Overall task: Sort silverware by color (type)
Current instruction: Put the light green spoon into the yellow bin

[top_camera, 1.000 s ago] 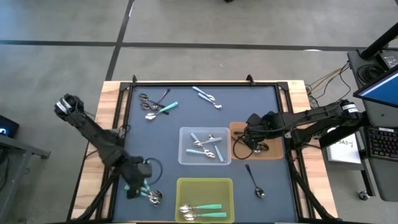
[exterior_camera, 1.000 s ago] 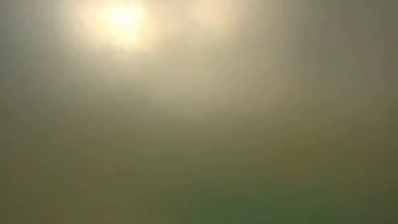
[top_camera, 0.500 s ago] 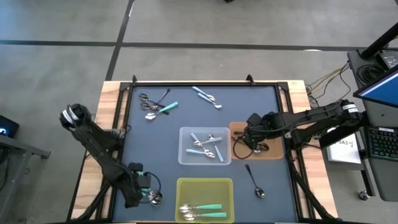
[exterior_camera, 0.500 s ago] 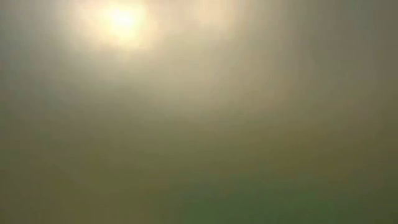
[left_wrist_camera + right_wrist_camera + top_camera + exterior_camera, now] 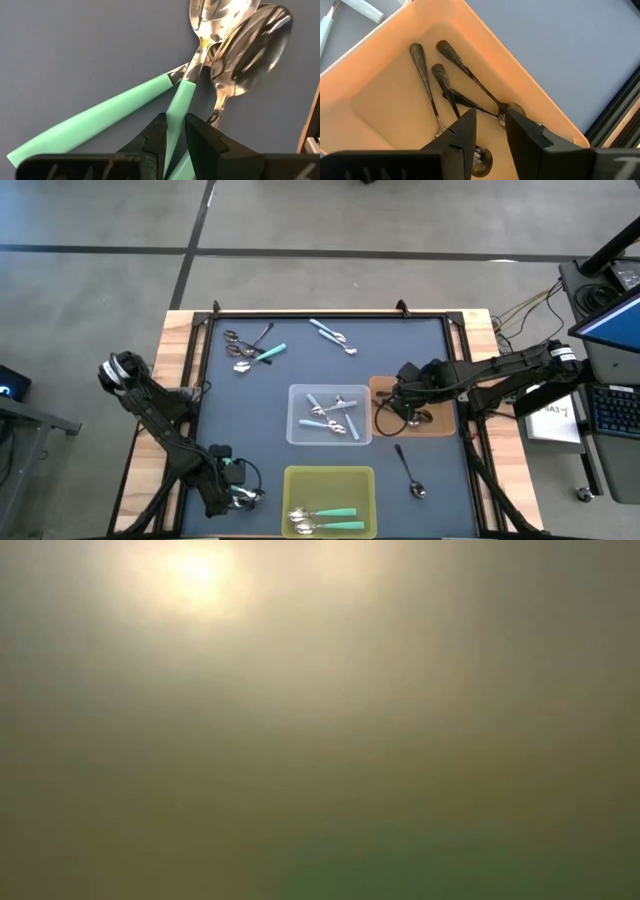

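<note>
L gripper (image 5: pixel 237 492) low at the table's near-left corner, just left of the yellow-green bin (image 5: pixel 331 476). Wrist view: fingers (image 5: pixel 152 145) nearly closed, astride the handle of a teal spoon (image 5: pixel 181 102), not yet gripping it. A 2nd teal spoon (image 5: pixel 100 117) lies alongside, touching it; bowls of both rest on the blue mat (image 5: pixel 75 50).

R gripper (image 5: pixel 397 408) over the brown bin (image 5: pixel 440 425), right of the clear bin (image 5: pixel 298 430). Fingers (image 5: pixel 462 135) apart w/ a narrow gap, nothing between them. Dark-handled spoons (image 5: pixel 462 70) lie in the brown bin below.

Clear bin holds light-blue spoons (image 5: pixel 330 416). Yellow-green bin holds teal spoons (image 5: pixel 325 518). Loose on mat: mixed cluster (image 5: pixel 250 348) far-left of clear bin, light-blue pair (image 5: pixel 333 335) beyond it, one dark spoon (image 5: pixel 410 470) near-right of it.

Low view: only haze.
</note>
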